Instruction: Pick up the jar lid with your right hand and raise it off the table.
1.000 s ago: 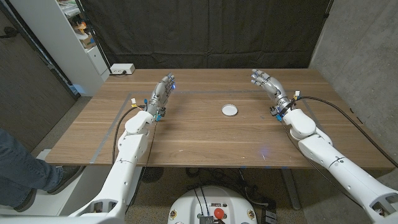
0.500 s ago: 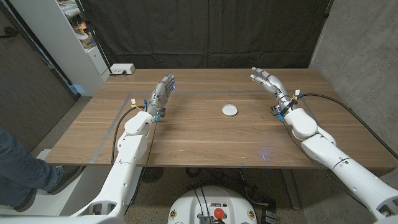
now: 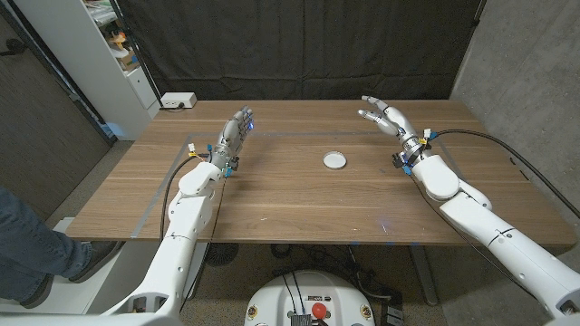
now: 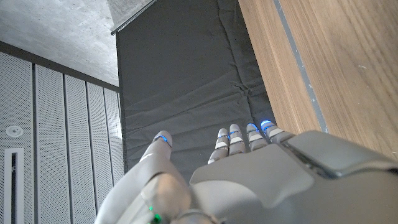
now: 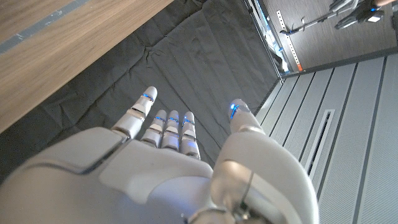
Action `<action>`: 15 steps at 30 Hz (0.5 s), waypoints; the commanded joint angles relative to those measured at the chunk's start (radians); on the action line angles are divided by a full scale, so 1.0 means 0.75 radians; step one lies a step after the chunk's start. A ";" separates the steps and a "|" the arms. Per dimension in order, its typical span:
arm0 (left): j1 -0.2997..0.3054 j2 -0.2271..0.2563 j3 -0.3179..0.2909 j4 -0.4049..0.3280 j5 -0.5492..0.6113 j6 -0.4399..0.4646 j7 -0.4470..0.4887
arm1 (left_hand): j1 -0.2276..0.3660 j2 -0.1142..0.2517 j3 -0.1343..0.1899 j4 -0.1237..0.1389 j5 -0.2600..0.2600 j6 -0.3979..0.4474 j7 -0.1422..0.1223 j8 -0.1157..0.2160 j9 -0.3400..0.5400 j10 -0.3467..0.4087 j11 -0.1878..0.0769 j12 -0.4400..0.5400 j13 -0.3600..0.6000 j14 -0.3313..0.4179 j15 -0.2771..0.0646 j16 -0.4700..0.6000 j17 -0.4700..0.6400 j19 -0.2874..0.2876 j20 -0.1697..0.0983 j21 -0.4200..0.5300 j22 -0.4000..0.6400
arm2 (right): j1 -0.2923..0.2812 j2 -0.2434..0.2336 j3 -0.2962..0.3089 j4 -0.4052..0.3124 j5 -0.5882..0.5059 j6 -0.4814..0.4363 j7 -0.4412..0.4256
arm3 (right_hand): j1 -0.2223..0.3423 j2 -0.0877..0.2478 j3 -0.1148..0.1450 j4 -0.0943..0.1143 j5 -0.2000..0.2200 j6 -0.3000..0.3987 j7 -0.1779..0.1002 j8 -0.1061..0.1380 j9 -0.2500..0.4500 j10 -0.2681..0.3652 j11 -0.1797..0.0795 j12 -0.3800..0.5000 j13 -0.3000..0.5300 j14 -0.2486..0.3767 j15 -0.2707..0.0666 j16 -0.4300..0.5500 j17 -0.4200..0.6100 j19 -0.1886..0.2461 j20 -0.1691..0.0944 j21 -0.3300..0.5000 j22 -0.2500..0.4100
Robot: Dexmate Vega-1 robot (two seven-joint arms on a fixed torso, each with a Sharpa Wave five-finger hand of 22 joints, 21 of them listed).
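A small round white jar lid (image 3: 334, 160) lies on the wooden table (image 3: 299, 199) a little right of its middle. My right hand (image 3: 388, 119) hovers behind and to the right of the lid, fingers apart and holding nothing, a clear gap away from it. In the right wrist view the right hand (image 5: 168, 155) reaches out with its fingers extended toward the dark curtain. My left hand (image 3: 236, 131) stays at the table's left side, fingers straight and together, empty. The left hand (image 4: 242, 168) looks the same in the left wrist view.
A white box (image 3: 178, 100) sits at the table's far left corner. Grey tape lines (image 3: 272, 134) mark a rectangle on the tabletop. A white shelf unit (image 3: 100, 63) stands to the left, and a person's leg (image 3: 36, 244) shows at the lower left edge.
My right hand has risen slightly and swung left toward the table's middle, its fingers spreading. The lid and my left hand have not moved.
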 commanded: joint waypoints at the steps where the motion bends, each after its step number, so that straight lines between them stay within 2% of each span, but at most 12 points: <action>1: 0.000 0.006 -0.012 0.015 -0.006 -0.005 -0.015 | 0.010 0.012 0.003 -0.008 0.006 0.009 0.011 0.007 0.005 0.004 0.010 0.009 0.003 -0.009 0.002 0.007 0.004 -0.010 -0.004 0.006 0.001 | -0.007 -0.032 -0.018 -0.078 -0.173 -0.069 -0.042 | 0.022 -0.004 0.007 -0.003 0.009 -0.013 -0.001 -0.007 0.003 -0.005 0.005 -0.002 0.001 0.004 0.006 0.006 0.000 0.002 0.006 0.006 0.007; 15: 0.000 0.008 -0.013 0.021 -0.005 -0.010 -0.027 | 0.009 0.013 0.001 -0.010 0.006 0.010 0.010 0.007 0.005 0.006 0.012 0.009 0.002 -0.008 0.002 0.008 0.004 -0.011 -0.002 0.006 0.001 | -0.008 -0.085 -0.028 -0.156 -0.285 -0.147 -0.016 | 0.051 -0.022 0.013 -0.008 0.011 -0.040 -0.006 -0.014 0.003 -0.034 0.005 -0.008 0.001 -0.006 0.011 0.004 -0.004 -0.015 0.018 0.003 0.007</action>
